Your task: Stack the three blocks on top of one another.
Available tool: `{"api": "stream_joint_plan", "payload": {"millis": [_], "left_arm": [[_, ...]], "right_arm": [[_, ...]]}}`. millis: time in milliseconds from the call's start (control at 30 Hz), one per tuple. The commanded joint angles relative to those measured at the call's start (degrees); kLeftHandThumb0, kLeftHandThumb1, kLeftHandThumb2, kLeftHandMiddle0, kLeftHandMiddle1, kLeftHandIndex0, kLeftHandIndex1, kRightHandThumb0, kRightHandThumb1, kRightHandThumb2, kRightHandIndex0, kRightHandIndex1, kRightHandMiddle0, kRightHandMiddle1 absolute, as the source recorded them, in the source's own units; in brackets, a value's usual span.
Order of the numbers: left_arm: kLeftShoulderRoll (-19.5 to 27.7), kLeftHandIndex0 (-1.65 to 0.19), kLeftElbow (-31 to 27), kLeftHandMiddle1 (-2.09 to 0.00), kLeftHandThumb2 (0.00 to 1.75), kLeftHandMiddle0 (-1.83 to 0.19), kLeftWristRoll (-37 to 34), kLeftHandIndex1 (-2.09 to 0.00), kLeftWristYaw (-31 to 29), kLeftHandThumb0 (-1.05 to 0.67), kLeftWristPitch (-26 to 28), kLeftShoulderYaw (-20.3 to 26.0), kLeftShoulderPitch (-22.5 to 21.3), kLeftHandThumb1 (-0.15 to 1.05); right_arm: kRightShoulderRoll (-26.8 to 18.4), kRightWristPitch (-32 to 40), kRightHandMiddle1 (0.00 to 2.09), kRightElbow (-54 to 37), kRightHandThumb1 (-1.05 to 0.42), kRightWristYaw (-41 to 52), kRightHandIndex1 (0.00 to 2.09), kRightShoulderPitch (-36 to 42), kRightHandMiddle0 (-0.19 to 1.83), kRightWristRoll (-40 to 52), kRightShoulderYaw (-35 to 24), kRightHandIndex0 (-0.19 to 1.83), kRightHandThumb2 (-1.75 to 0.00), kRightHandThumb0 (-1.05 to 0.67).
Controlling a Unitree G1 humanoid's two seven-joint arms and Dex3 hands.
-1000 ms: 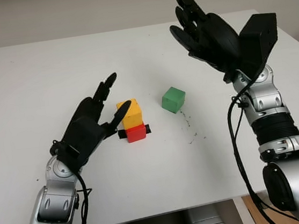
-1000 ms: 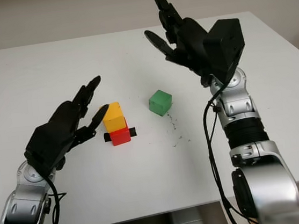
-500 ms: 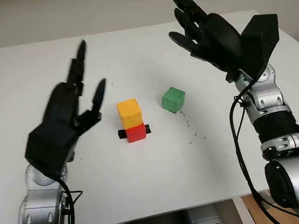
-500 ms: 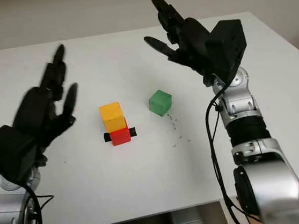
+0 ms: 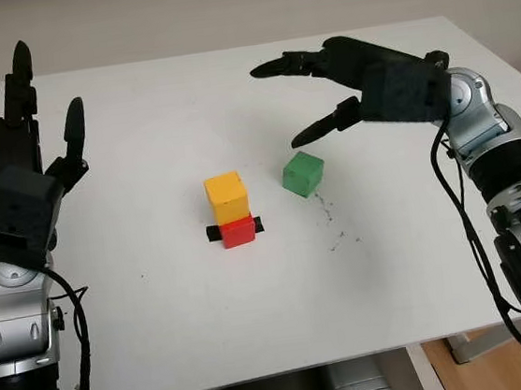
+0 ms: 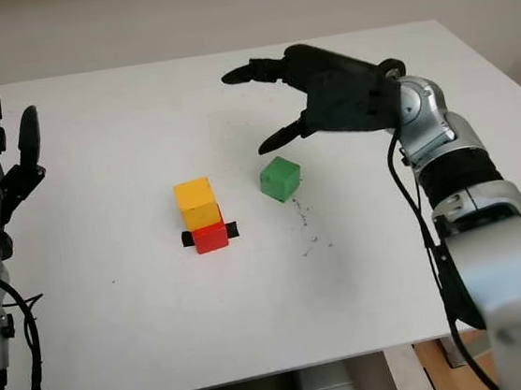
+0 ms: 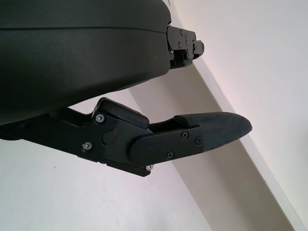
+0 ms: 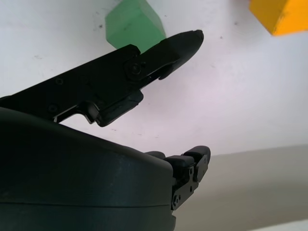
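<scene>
Your yellow block sits on top of the red block, near the middle of the white table. A small black thing sticks out from both sides of the red block. The green block sits alone on the table, just to the right of that stack, not touching it.

Your right hand is open and holds nothing. It hangs in the air above and behind the green block, palm down.

Your left hand is open too. It is held up high at the far left, fingers pointing up, well away from the blocks.
</scene>
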Motion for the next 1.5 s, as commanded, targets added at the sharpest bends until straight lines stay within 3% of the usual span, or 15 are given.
{"api": "stream_joint_plan", "payload": {"millis": [0, 233, 700, 1467], "left_arm": [[0.6, 0.0, 2.1, -0.06, 0.63, 0.04, 0.0, -0.07, 1.1, -0.72, -1.4, 0.5, -1.7, 1.05], [-0.2, 0.0, 4.7, -0.05, 0.6, 0.05, -0.5, -0.06, 2.8, -0.75, -3.0, -0.3, -1.8, 1.05], [-0.1, 0.0, 6.9, -0.06, 0.57, 0.05, -1.0, -0.06, 3.4, -0.72, -3.1, -1.1, -2.7, 1.05], [-0.3, -0.01, 5.3, -0.05, 0.53, 0.04, -1.7, -0.06, 1.9, -0.7, -1.8, -2.3, -1.5, 1.05]], "right_arm": [[-1.6, -1.2, 0.24, 1.6, -0.8, -0.9, 0.14, -3.0, 0.3, -2.6, 2.2, 0.19, -0.05, -0.59], [-2.7, -2.1, 0.2, 2.9, -0.8, -8.3, 0.09, -5.8, 0.35, -14.7, 10.8, 0.15, -0.05, -0.53], [-3.6, -4.9, 0.13, 5.4, -0.81, -18.0, 0.06, -9.0, 0.41, -24.6, 19.1, 0.14, -0.06, -0.5], [-1.3, -6.6, 0.1, 8.4, -0.81, -18.9, 0.05, -4.0, 0.53, -18.9, 17.8, 0.15, -0.05, -0.45]]}}
